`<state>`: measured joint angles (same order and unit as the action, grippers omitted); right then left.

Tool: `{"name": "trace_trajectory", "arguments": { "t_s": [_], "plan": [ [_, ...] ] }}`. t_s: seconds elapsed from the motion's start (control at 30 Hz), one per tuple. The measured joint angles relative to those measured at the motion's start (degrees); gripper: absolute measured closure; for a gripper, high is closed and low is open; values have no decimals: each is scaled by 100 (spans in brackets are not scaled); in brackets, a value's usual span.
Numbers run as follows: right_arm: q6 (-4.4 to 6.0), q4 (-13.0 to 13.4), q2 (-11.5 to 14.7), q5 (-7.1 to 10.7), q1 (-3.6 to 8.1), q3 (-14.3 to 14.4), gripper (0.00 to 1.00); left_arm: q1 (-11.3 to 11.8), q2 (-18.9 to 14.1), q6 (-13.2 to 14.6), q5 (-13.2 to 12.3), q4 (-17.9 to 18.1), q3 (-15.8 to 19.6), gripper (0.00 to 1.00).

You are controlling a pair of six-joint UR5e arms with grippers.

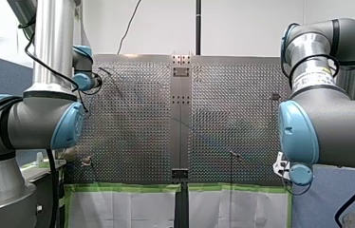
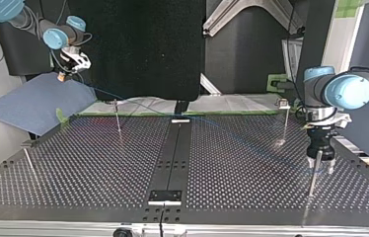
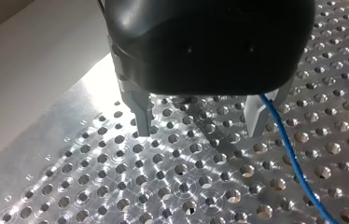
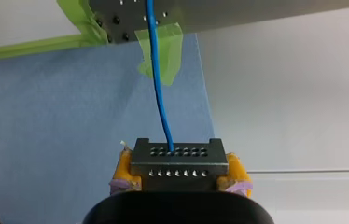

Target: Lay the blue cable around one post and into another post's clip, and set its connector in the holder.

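So the blue cable [image 4: 158, 93] is strung out pretty much straight, with its long axis running diagonally over the desk [image 2: 98, 168]. One end goes into the connector [image 4: 177, 161], a dark grey block with two rows of little holes. My right arm's fingers [image 4: 125, 167] pinch that block from both sides with their yellow pads. The face the cable comes out of points away from the wrist, toward the desk edge with the green tape [image 4: 172, 42], and the cable heads straight that way. The connector itself hangs off the desk, over a blue sheet [image 4: 46, 130].

In the top view my right arm comes in at the view's left, with its wrist tipped down and angled toward the desk. My left arm comes in at the right, wrist pointing straight down, low over the desk and just beside a thin upright post [image 2: 312, 181]. The cable stretches from one arm to the other.

Only the left wrist view shows the next bit. My left arm's fingers [image 3: 142, 112] are bare metal, spread wide and gripping nothing. The cable runs just beside one of them and on across the holes.

The front view is mostly elbows. Can't really pick out the cable or either set of fingers there.
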<state>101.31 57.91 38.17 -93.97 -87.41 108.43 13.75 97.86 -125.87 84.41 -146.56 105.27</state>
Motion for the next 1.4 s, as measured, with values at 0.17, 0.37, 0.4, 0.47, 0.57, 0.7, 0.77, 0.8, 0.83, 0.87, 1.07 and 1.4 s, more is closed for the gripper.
{"name": "trace_trajectory", "arguments": {
  "t_s": [0.17, 0.37, 0.4, 0.47, 0.57, 0.7, 0.77, 0.8, 0.83, 0.87, 1.07, 1.4],
  "plan": [
    [-36, 80, -5, 213, -55, -24, 100, -13, 0, -1, 0, -6, 0, 0],
    [-43, 61, -6, 483, -125, -47, 100, -38, 0, -1, 6, -62, 0, 0],
    [-42, 56, -7, 529, -132, -47, 100, -45, 0, -1, 9, -88, 0, 0],
    [-41, 47, -6, 630, -152, -48, 100, -61, 0, -13, 32, -167, 0, 0],
    [-41, 40, -7, 766, -179, -49, 100, -77, 0, -102, 98, -291, 9, 0],
    [-44, 36, -6, 850, -218, -50, 100, -56, 0, -272, 140, -292, 102, 0],
    [-47, 33, -7, 859, -236, -49, 100, -25, 0, -369, 134, -225, 185, 0],
    [-49, 32, -6, 861, -243, -49, 100, -14, 0, -411, 124, -191, 224, 0],
    [-52, 31, -6, 861, -251, -48, 100, -6, -1, -454, 109, -154, 265, 0],
    [-54, 31, -7, 862, -258, -48, 100, 1, -1, -513, 92, -98, 323, 0],
    [-65, 29, -7, 849, -304, -49, 100, 17, -1, -807, 3, 191, 604, 0],
    [-66, 29, -6, 839, -349, -52, 100, 16, -47, -1312, -134, 471, 703, 0]
  ]
}}
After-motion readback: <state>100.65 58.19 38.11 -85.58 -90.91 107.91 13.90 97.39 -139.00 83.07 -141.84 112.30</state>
